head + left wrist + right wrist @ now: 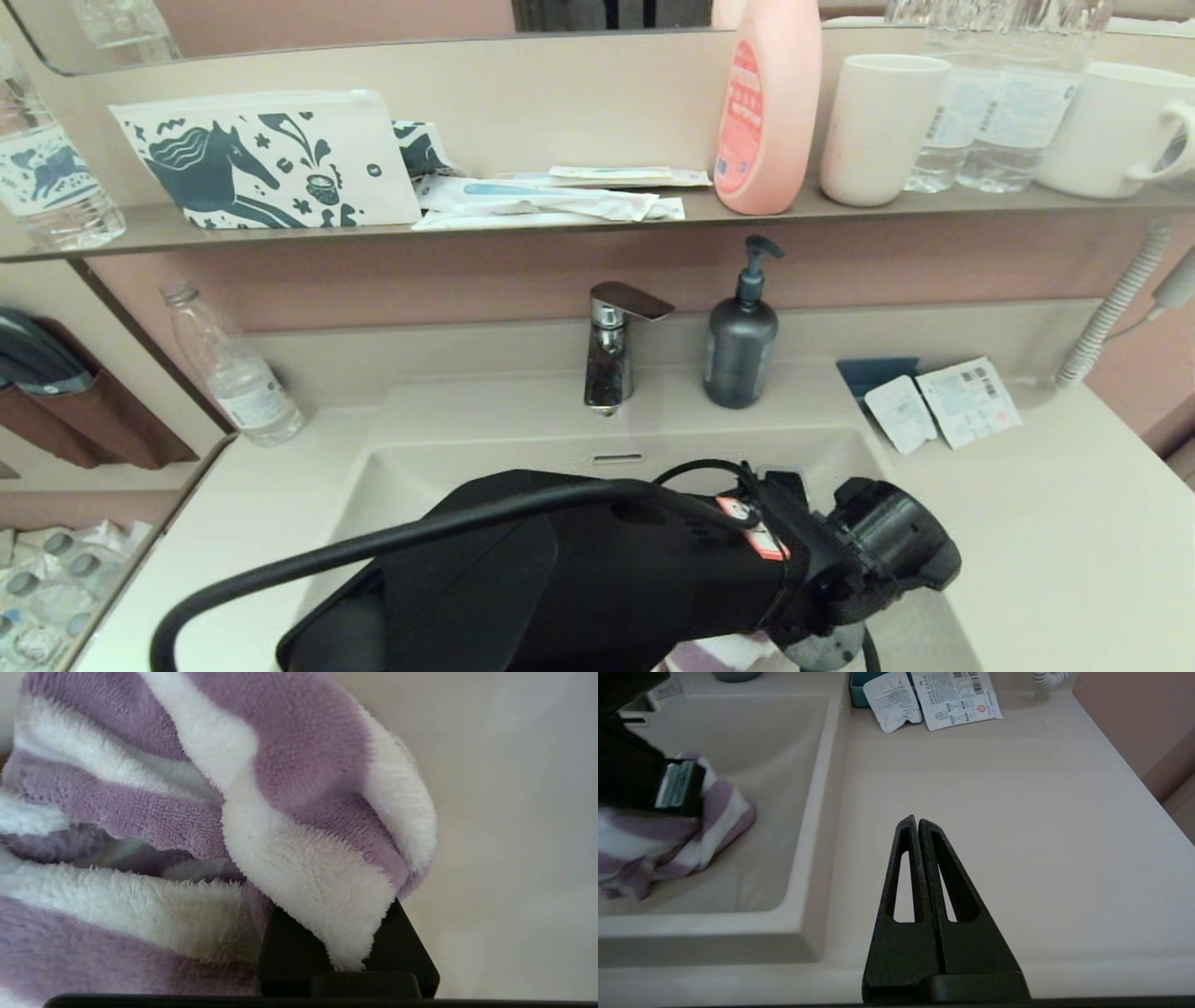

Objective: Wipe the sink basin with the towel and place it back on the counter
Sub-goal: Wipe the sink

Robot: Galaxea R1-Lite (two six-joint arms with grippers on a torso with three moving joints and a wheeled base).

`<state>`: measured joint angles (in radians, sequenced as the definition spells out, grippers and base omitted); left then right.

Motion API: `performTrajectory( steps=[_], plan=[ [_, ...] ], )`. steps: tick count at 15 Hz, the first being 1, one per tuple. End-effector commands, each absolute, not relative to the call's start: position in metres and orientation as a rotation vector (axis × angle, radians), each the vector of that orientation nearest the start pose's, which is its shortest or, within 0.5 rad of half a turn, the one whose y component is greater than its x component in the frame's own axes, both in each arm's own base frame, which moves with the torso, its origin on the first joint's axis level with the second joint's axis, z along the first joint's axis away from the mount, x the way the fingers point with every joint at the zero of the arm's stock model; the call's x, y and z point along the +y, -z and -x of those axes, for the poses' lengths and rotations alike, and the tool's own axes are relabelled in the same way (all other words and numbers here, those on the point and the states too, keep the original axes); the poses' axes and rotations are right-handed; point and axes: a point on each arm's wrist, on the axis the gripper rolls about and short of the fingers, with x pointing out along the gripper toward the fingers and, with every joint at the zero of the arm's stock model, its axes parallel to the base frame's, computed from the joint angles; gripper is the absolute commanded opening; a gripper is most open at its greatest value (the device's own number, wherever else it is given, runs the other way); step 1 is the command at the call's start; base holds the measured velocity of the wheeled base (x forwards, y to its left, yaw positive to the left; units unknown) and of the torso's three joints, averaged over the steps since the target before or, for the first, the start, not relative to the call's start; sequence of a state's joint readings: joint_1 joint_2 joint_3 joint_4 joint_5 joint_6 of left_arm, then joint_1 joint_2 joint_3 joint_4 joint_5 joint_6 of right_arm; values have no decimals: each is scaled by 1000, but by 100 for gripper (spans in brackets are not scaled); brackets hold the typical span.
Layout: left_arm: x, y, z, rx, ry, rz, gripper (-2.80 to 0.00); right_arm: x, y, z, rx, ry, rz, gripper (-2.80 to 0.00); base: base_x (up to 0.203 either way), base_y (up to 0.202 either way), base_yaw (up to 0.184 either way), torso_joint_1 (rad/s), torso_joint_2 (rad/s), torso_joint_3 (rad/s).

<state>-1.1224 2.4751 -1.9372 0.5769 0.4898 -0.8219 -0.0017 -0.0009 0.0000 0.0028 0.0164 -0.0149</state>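
The purple-and-white striped towel (280, 788) is bunched inside the beige sink basin (752, 742), a little right of its middle. My left gripper (350, 952) is shut on a fold of the towel, pressing it toward the basin's surface. In the head view my left arm (607, 569) reaches across the sink basin (448, 467) and hides most of it; only a scrap of towel (709, 653) shows below the wrist. The drain plug is hidden. My right gripper (917, 821) is shut and empty, hovering over the counter (1017, 812) to the right of the basin; the towel (714, 826) shows off to its side.
A chrome faucet (611, 345) and a dark soap dispenser (740, 336) stand behind the basin. Sachets (943, 406) lie on the counter (1046, 523) at back right. A water bottle (233, 369) stands at back left. The shelf above carries a horse-print pouch (271, 159), a pink bottle (767, 103) and cups (882, 126).
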Motion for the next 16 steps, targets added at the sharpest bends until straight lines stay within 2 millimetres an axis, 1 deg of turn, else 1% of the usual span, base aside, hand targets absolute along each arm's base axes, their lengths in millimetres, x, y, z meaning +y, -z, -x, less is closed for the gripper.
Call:
performTrajectory(
  steps=[1,2,4,6,8,10,12,14,15,16],
  plan=[
    [-399,-81,-197,1057,144,-135,-280,0,-75,23,2,-15,15,-280,0,0,0,0,0,0],
    [-391,-83,-194,1109,108,-141,-280,0,-75,23,1,-15,15,-280,0,0,0,0,0,0],
    [-375,-85,-188,1150,65,-176,-280,0,-75,23,3,-15,15,-280,0,0,0,0,0,0],
    [-355,-88,-183,1179,32,-210,-280,0,-75,23,3,-15,15,-280,0,0,0,0,0,0],
    [-327,-85,-179,1208,5,-253,-280,0,-75,23,3,-15,15,-280,0,0,0,0,0,0],
    [-294,-81,-176,1215,16,-291,-280,0,-75,23,3,-15,15,-280,0,0,0,0,0,0],
    [-259,-80,-179,1207,24,-294,-280,0,-75,23,2,-15,15,-280,0,0,0,0,0,0],
    [-227,-77,-188,1221,0,-311,-280,0,-75,23,3,-15,15,-280,0,0,0,0,0,0],
    [-216,-78,-192,1223,0,-319,-280,0,-75,23,3,-15,15,-280,0,0,0,0,0,0],
    [-211,-75,-197,1210,13,-321,-280,0,-75,23,3,-15,15,-280,0,0,0,0,0,0]
  ],
)
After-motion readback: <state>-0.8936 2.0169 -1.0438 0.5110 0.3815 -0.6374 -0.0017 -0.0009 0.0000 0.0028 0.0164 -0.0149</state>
